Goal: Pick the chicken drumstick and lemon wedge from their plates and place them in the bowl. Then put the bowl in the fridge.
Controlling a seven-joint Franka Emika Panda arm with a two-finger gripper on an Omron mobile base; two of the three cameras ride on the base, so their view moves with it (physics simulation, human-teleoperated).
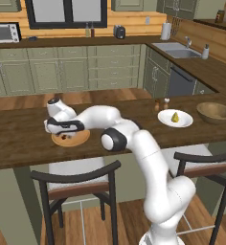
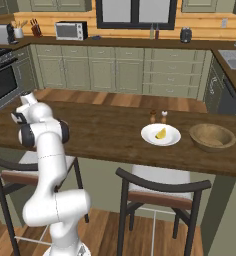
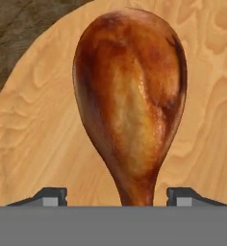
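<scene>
Straddling the chicken drumstick (image 3: 130, 101), the gripper (image 3: 118, 197) sits low over the tan wooden plate (image 3: 33, 144) w/ fingers spread; the two dark fingertips (image 3: 50, 196) stand either side of the thin bone end, apart from it, so the claw is released and grasps nothing. Drumstick lies flat on the plate, long axis running straight away from the claw in hand view: narrow bone end nearest, betw. the tips, meaty bulb farther off. Closing direction is thus across the axis, which suits a pinch on the neck; judged, a short advance along the axis would put the pads on thicker meat for a surer hold. In left base view the arm reaches left over the wooden counter (image 1: 19, 139) to this plate (image 1: 79, 139). Lemon wedge (image 1: 175, 116) rests on the white plate (image 1: 184, 122), well to the right; the wooden bowl (image 1: 215, 112) stands just beyond that, near the counter's right end. Neither item is in the bowl yet.
</scene>
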